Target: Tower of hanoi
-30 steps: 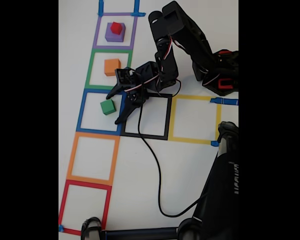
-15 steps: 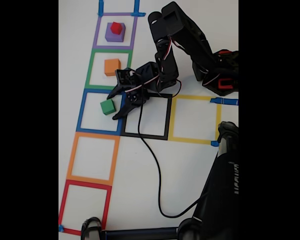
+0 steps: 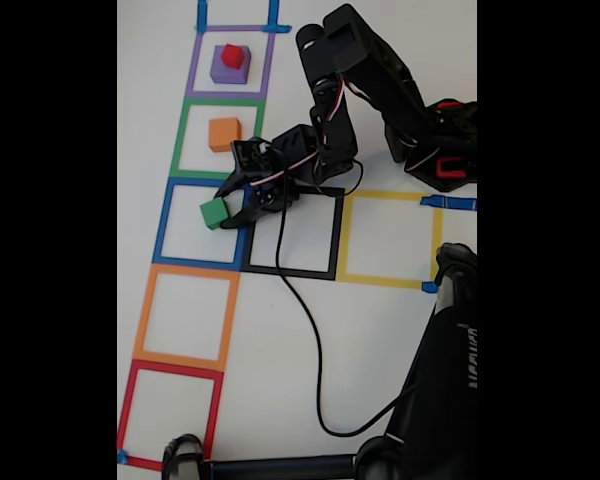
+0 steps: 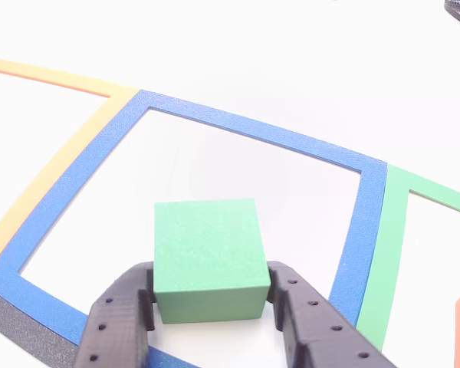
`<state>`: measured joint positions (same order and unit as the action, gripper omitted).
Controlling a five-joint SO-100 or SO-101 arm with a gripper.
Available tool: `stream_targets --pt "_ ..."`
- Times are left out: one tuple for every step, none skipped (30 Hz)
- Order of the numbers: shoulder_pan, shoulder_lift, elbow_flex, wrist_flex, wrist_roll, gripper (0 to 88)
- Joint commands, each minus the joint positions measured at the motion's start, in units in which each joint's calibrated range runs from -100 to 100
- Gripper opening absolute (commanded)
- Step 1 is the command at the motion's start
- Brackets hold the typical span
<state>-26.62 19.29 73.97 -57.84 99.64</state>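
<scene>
Fixed view, compared with a second ago: the end effector (image 3: pixel 230 207) was spread wide beside the green cube (image 3: pixel 214 213), and its two fingers have since been brought in against the cube's opposite sides. The cube appears hardly moved from the upper right of the blue tape square (image 3: pixel 165 225), where it is now located, apart from the tape. In the other view the green cube (image 4: pixel 207 261) is seen clamped between the two black fingers (image 4: pixel 123 314), one pressed to each side face (whether it has left the surface cannot be told). The end effector is thus judged clenched on the green cube, and the grasp step is taken as complete; a lift is presumably next.

The other cubes are untouched: the red cube (image 3: pixel 233 56) is stacked on the purple cube (image 3: pixel 224 68) inside the purple tape square (image 3: pixel 194 62), and the orange cube (image 3: pixel 224 133) is lying alone in the green tape square (image 3: pixel 180 140).

Materials: the cubes are plain, matte, sharp-edged blocks with a faintly grainy face, probably foam or printed plastic. The fingers are black printed plastic, rounded, dotted with small holes. The tape outlines are flat with a fine gritty texture, laid on a smooth white surface (image 3: pixel 380 340). A thin black cable (image 3: pixel 315 345) is trailed across it.
</scene>
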Motion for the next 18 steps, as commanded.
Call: stream_targets --pt "-0.9 -3.8 -0.7 1.9 0.4 5.8" --pt "-0.9 -5.4 -0.6 2.9 0.4 5.8" --pt "-0.9 -7.2 -0.5 4.6 0.4 5.7" --pt "-0.8 -9.3 -0.5 6.6 0.4 5.7" --pt "-0.7 -11.9 -0.6 9.2 0.4 5.4" --pt "-0.4 -14.3 -0.6 11.8 0.4 5.3" --pt "-0.2 -17.0 -0.6 14.5 0.4 5.2" --pt "0.2 -20.0 -0.7 17.7 0.4 5.1" --pt "0.5 -22.7 -0.7 20.8 0.4 5.0" --pt "1.0 -26.0 -0.5 24.3 0.4 5.0" --pt "1.5 -29.1 -0.5 28.0 0.4 5.0" --pt "2.1 -32.6 -0.4 32.3 0.4 4.9" --pt "2.8 -35.6 -0.4 36.1 0.4 4.9" --pt "3.6 -39.3 -0.2 40.3 0.4 4.9" --pt "4.5 -42.6 -0.1 44.3 0.4 4.9" --pt "5.4 -46.5 0.1 49.0 0.4 4.9" --pt "6.4 -49.8 0.2 53.1 0.4 4.8" --pt "7.4 -53.5 0.1 57.7 0.4 4.7"
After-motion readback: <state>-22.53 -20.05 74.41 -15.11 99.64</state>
